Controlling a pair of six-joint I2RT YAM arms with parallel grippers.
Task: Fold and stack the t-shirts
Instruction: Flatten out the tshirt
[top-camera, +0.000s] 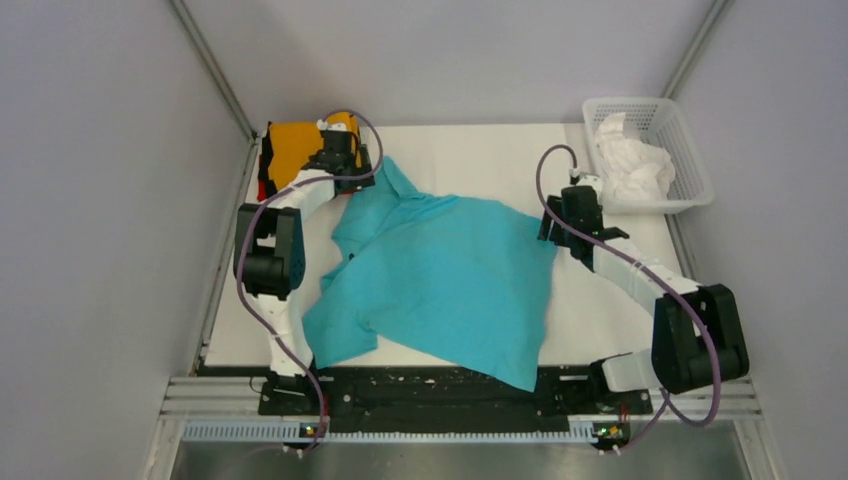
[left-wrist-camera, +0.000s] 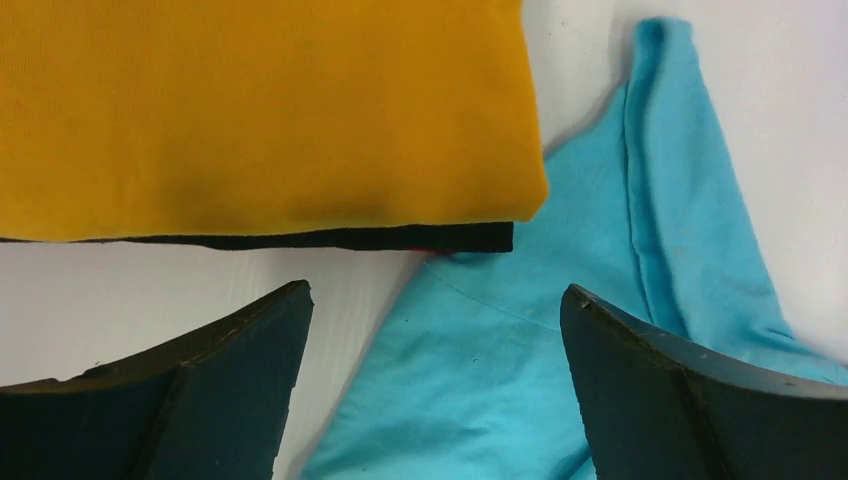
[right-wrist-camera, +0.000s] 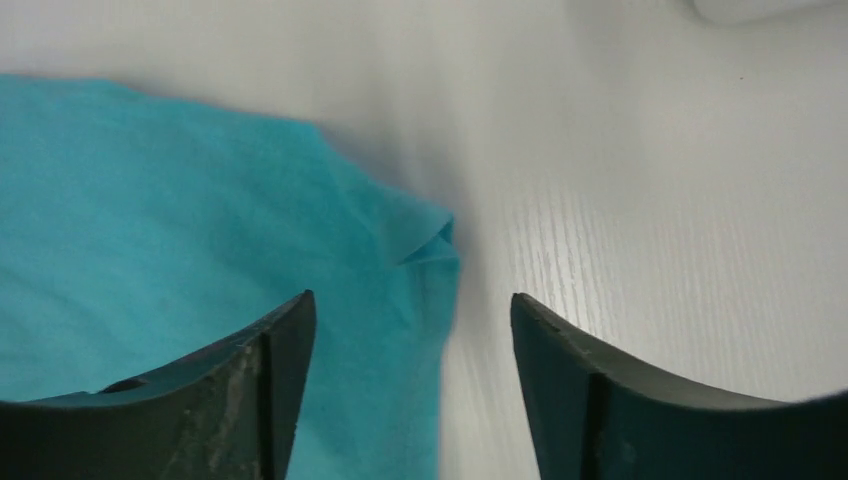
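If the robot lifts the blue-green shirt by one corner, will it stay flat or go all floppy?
Probably floppy: the teal t-shirt lies wrinkled, with one corner curled over. If pushed, it would likely bunch up, not slide whole. It looks thin, so it is probably light.

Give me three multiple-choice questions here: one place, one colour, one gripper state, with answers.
1. Where is the white plastic lattice basket? A. near left corner B. far right corner C. between the arm bases
2. What colour is the topmost folded cloth t-shirt? A. red B. white C. orange
3. How is the left gripper? A. open, empty B. shut on the basket C. shut on white cloth
Answers: B, top view shows it far right; C, orange lies over black; A, its jaws gape over the spread teal t-shirt.
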